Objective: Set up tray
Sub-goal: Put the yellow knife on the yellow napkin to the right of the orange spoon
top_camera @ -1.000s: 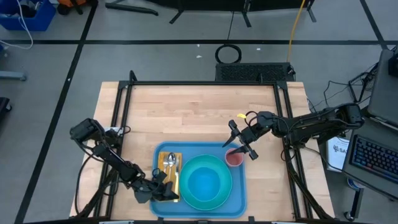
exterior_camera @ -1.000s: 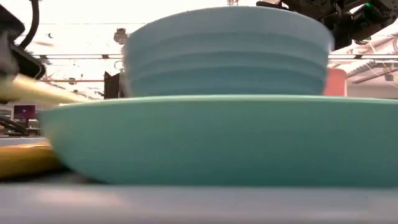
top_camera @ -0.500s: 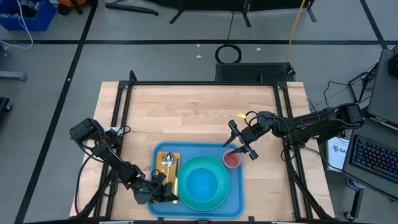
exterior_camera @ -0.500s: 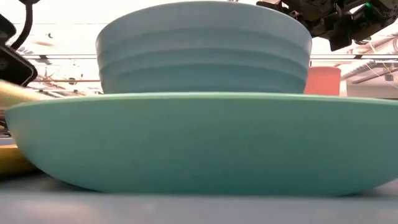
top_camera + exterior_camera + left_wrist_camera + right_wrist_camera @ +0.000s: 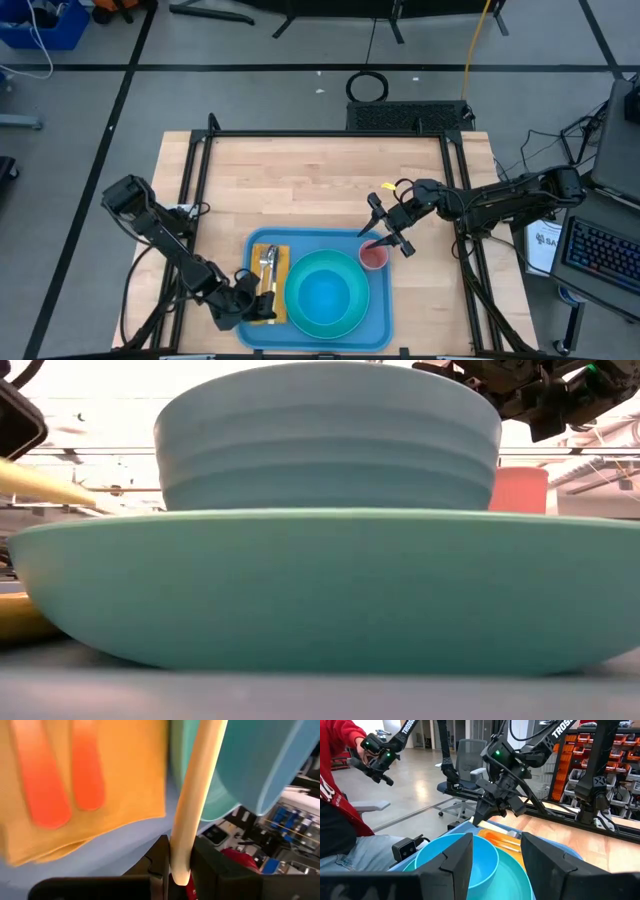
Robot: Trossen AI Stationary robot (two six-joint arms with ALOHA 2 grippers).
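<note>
Tabletop (image 5: 320, 170): pale wood, framed by black rails, filling the centre of the high view.

Tray (image 5: 385, 315): light-blue rectangle with rounded corners, lying flat on the tabletop in the lower centre of the high view, close to the near edge.

Plate (image 5: 300, 312): round, turquoise, resting on the tray's middle; in the low view it spanned nearly the full width of the frame (image 5: 320, 590).

Bowl (image 5: 325, 295): blue, ridged outside, seated on the plate (image 5: 330, 450).

Cup (image 5: 375, 256): small, reddish, standing on the tray's upper right corner, just beside the plate.

Napkin (image 5: 282, 262): yellow-orange, laid along the tray's left end, with metal cutlery (image 5: 268, 262) on top.

Stick (image 5: 192, 810): a pale, slim, rod-like utensil, slanting up across the left wrist view; what kind of utensil could not be told.

Left pincer (image 5: 252, 303): at the lower left of the high view, over the tray's left end beside the napkin, its dark fingers (image 5: 157, 857) closed on the lower end of the stick.

Right pincer (image 5: 390, 235): right of centre in the high view, hovering directly above the cup, fingers (image 5: 457, 857) apart and holding nothing.

Person (image 5: 340, 795): in a red top, seated at the left edge of the right wrist view.
</note>
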